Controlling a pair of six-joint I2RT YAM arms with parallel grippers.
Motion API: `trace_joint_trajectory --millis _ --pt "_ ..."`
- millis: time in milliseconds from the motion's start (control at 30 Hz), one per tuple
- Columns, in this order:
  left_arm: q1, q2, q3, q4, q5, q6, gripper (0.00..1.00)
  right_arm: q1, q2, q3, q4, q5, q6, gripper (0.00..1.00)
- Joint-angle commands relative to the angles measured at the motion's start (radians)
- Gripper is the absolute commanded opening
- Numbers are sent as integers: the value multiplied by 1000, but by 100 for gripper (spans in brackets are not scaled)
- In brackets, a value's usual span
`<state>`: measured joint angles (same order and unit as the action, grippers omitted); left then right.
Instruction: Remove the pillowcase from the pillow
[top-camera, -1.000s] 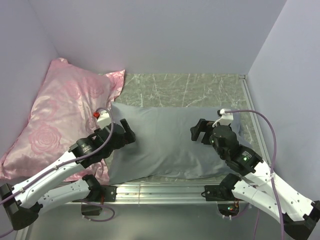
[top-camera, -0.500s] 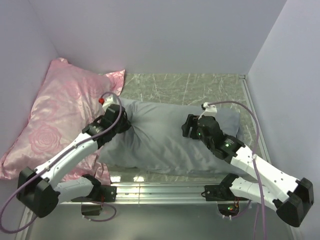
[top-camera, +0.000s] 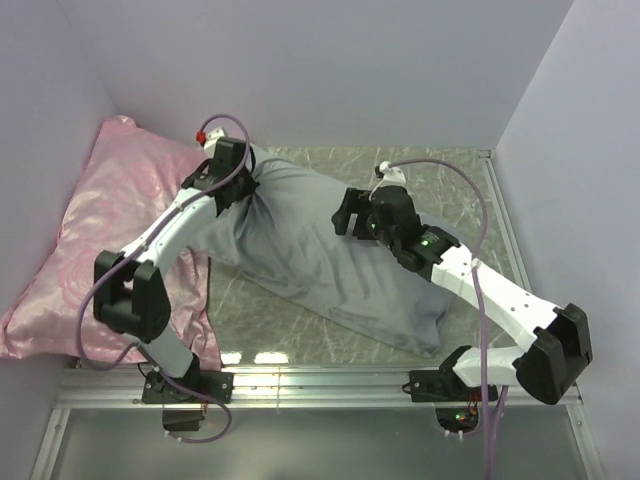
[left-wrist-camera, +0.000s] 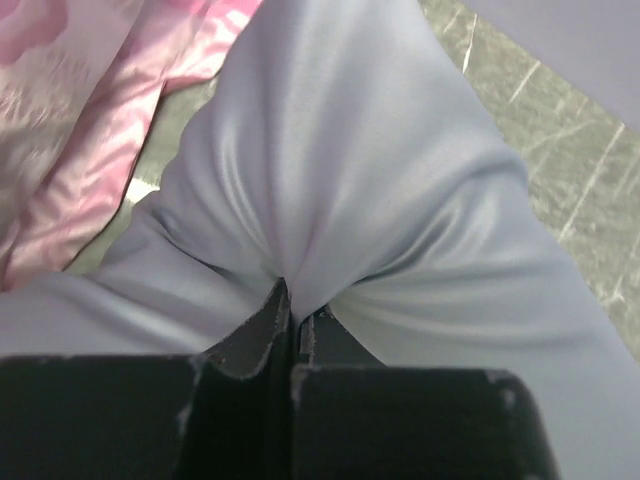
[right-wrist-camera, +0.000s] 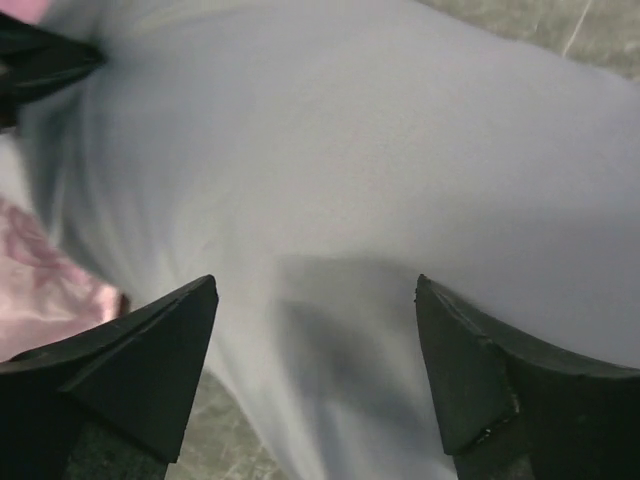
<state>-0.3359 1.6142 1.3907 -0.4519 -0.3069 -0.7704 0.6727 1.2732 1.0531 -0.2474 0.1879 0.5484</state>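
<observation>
**Marbled desk (top-camera: 430, 170), pale lilac walls (top-camera: 350, 70): one hand clamped on the grey case**

Your left hand (left-wrist-camera: 292, 305) is fully closed. Its two fingers nip a raised fold of the grey pillowcase (top-camera: 320, 265), and creases fan out from the pinch. In the top view that pinch sits at the case's far-left end, just beside the pink rose-patterned pillow (top-camera: 100, 230).

Your right hand (right-wrist-camera: 315, 330) has its jaws spread wide with nothing between them. It is poised over the middle of the same grey cloth. You cannot tell whether its fingertips touch the fabric.

Outward from the hands, the pillowcase runs diagonally across the desk, from the far left to the near right, where it bulges plump. It is the one container here. Whatever fills it is covered by the cloth, so you cannot see the pillow itself.

Your count is two hands, one grey pillowcase and one pink rose-patterned pillow. The pink one lies along the left wall.
</observation>
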Motion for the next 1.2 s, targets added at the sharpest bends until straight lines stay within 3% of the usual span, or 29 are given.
trace_joint_trajectory --millis 0,100,133,233,333,567,700,933,1167 --pt "11 65 119 27 -28 45 4 -10 -89 68 -39 18 -28 88" --pt "11 85 163 21 -14 81 28 -41 -208 33 -95 35 -9 93" --pt "11 82 180 19 -11 91 45 -74 -240 3 -128 9 -1 93" --pt "2 50 198 25 -6 134 74 -126 -372 -72 -197 1 30 93" --pt "-37 24 252 -23 -32 197 84 -140 -504 -128 -281 60 71 95" --pt "-259 -16 344 -136 -199 310 88 -202 -765 -234 -486 173 186 100" --pt "-363 -54 308 -110 -89 293 88 -211 -825 -291 -543 128 237 100" --pt "-477 -115 133 22 135 223 87 -211 -903 -470 -484 38 306 100" --pt "-571 -39 88 50 131 237 81 -209 -907 -521 -426 36 349 100"
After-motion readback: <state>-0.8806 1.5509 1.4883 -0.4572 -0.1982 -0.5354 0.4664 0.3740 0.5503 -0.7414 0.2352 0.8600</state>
